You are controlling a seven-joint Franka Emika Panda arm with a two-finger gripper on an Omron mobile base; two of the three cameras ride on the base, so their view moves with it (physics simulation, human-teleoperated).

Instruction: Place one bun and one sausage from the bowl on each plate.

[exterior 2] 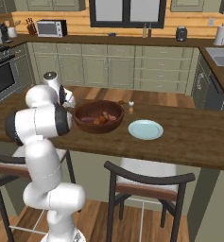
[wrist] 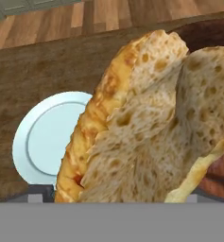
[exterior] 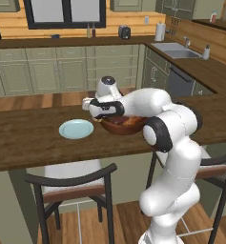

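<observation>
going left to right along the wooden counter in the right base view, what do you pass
robot arm → bowl → small bottle → plate

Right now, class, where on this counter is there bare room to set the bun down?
The pale blue plate is bare, and open wood lies all round it. It is crowded at the wooden bowl, where the gripper holds the bun over its rim.
</observation>
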